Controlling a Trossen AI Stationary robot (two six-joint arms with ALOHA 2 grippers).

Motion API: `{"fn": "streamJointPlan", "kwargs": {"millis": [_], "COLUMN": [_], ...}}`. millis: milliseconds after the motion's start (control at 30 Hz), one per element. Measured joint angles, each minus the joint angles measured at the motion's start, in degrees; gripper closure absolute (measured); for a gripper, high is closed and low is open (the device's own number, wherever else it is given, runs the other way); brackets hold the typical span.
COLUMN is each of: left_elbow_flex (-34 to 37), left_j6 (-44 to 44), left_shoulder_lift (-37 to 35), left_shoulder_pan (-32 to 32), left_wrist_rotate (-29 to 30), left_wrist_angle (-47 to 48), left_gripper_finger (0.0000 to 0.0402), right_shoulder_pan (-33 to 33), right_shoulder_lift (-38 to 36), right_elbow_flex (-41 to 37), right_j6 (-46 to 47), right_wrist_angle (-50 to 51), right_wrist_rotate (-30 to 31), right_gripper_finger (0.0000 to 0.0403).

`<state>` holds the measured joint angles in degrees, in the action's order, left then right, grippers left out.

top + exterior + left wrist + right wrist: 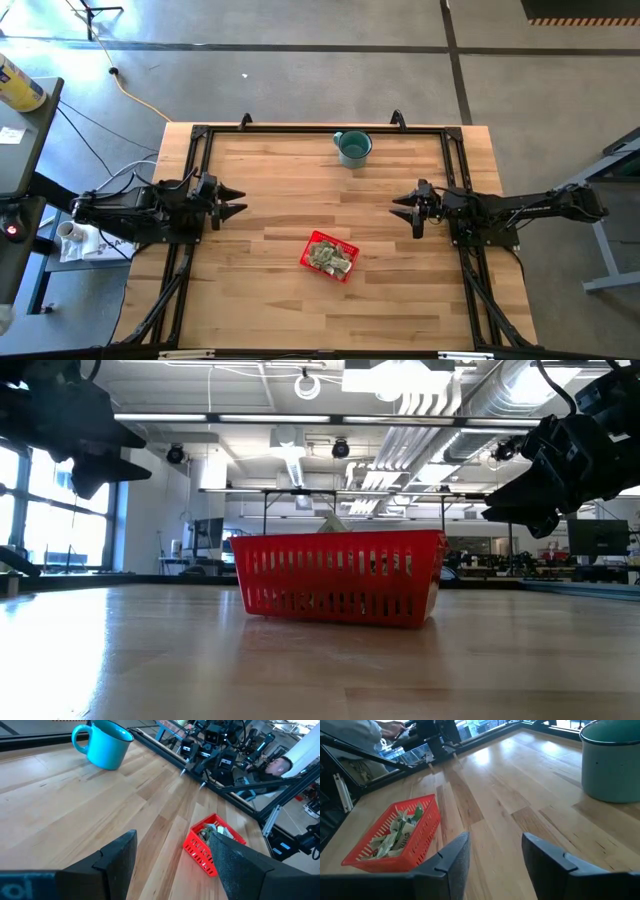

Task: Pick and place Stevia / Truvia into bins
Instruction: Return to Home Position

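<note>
Bare wood of the table (320, 660) fills the foreground of the low view, and the basket (338, 588) is set on it a little farther back, standing flat on its base. From above, the basket (330, 256) is seen turned at an angle to the table's edges, roughly midway between the two arms and nearer the front edge than either gripper. The packets (395, 832) are heaped loosely inside it, and one pale corner is seen poking just above the rim in the low view. No packet is seen on the wood outside the basket.

The left gripper (238, 201) is held above the table's left side, pointed toward the middle, well apart from the basket. Its fingers (117, 860) are spread wide, and nothing is held between them. The right gripper (402, 208) is held opposite, above the right side, facing the left one, also well apart from the basket. Its fingers (455, 857) are parted by a narrower gap, and nothing is gripped.

A teal mug (353, 147) is placed upright near the far edge, apart from the basket and both grippers. A person's pale sleeve (355, 732) is seen beyond the table in the right wrist view.
</note>
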<state>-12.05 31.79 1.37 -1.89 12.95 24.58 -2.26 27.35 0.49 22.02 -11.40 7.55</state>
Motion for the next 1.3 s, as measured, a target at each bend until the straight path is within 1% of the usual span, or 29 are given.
{"fn": "streamJointPlan", "kwargs": {"millis": [200,467,800,1100,1300], "left_elbow_flex": [0.0,0.0,0.0,0.0,0.0], "left_j6": [0.0,0.0,0.0,0.0,0.0], "left_shoulder_lift": [0.0,0.0,0.0,0.0,0.0], "left_shoulder_pan": [0.0,0.0,0.0,0.0,0.0], "left_wrist_rotate": [0.0,0.0,0.0,0.0,0.0], "left_wrist_angle": [0.0,0.0,0.0,0.0,0.0], "left_gripper_finger": [0.0119,0.0119,0.0119,0.0119,0.0119], "right_shoulder_pan": [0.0,0.0,0.0,0.0,0.0], "right_shoulder_lift": [0.0,0.0,0.0,0.0,0.0], "right_elbow_flex": [0.0,0.0,0.0,0.0,0.0], "right_j6": [0.0,0.0,0.0,0.0,0.0], "right_wrist_angle": [0.0,0.0,0.0,0.0,0.0], "right_wrist_rotate": [0.0,0.0,0.0,0.0,0.0], "right_gripper_finger": [0.0235,0.0228,0.0235,0.0228,0.0233]}}
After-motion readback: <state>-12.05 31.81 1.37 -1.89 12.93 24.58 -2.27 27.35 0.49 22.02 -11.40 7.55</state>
